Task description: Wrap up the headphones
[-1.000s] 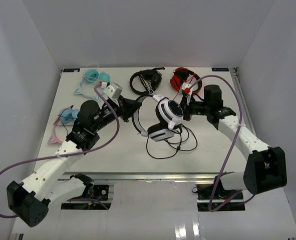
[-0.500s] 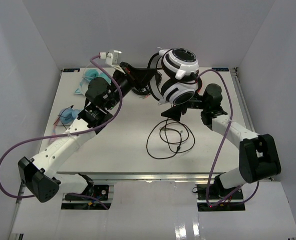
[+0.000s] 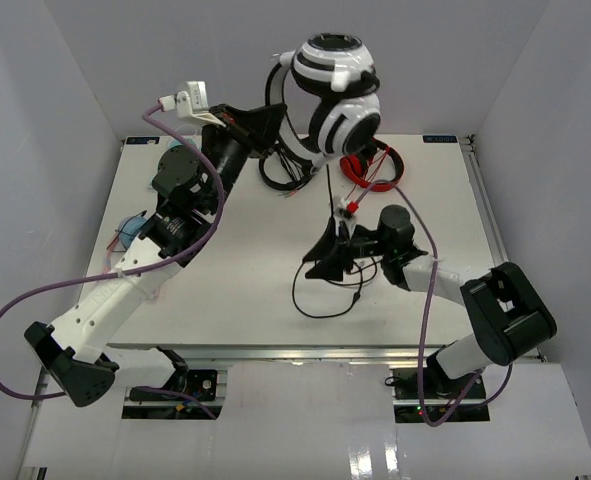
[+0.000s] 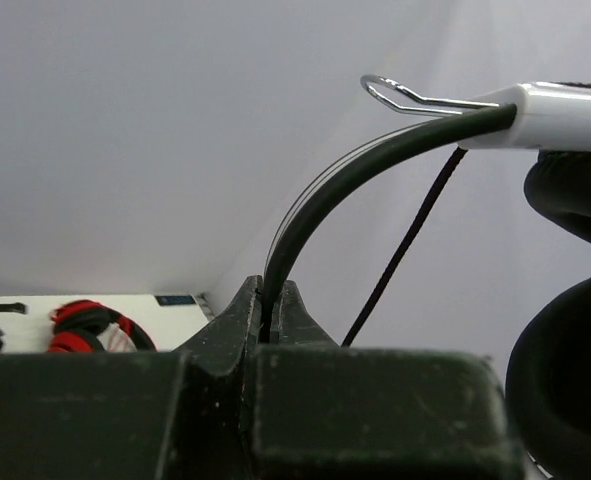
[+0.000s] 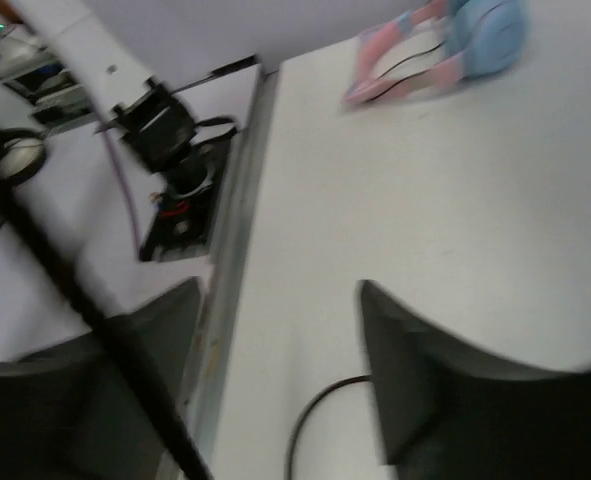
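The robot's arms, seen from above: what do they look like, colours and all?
The left arm and right arm share one build: smooth white links between chunky black joints. A loose purple cable loops along each. The left gripper and right gripper are black, each with two wedge-shaped fingers.

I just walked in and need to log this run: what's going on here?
The left gripper is shut on the headband of the white headphones, holding them high above the table. Their thin black cable hangs down to a loose loop there. The right gripper is open beside that cable, holding nothing. The cable is not yet wrapped.
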### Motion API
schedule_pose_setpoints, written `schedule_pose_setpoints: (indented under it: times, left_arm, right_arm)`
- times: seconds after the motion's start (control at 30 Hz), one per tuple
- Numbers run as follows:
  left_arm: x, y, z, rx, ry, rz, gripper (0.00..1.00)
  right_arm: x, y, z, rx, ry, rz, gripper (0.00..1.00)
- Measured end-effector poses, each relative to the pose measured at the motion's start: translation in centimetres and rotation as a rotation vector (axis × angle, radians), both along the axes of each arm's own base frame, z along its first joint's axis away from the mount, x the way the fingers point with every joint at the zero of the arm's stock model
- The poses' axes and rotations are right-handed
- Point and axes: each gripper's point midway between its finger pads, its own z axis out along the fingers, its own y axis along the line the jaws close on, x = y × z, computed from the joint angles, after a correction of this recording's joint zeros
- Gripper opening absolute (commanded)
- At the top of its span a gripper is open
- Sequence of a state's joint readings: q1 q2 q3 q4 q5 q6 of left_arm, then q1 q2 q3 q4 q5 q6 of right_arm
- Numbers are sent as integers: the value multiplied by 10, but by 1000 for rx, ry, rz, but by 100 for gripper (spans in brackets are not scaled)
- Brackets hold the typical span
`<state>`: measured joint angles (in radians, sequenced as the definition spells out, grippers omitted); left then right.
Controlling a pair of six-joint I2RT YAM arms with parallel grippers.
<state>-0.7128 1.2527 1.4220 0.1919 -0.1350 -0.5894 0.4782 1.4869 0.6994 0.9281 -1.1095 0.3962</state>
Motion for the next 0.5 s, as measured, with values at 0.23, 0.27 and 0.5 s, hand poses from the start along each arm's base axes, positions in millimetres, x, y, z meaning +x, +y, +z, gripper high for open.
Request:
schedule_pose_setpoints:
  times: [0.23, 0.27, 0.5]
  left_arm:
    - [38, 73, -15, 18, 99, 463, 0]
    - [41, 85, -17, 45, 92, 538, 0]
    - [68, 140, -56, 331, 63, 938, 0]
  right_arm:
    - [-72, 3, -30, -73, -32, 162, 8]
    - [-72, 1, -24, -67, -75, 149, 8]
    - [-32, -3, -6, -200, -281, -51, 8]
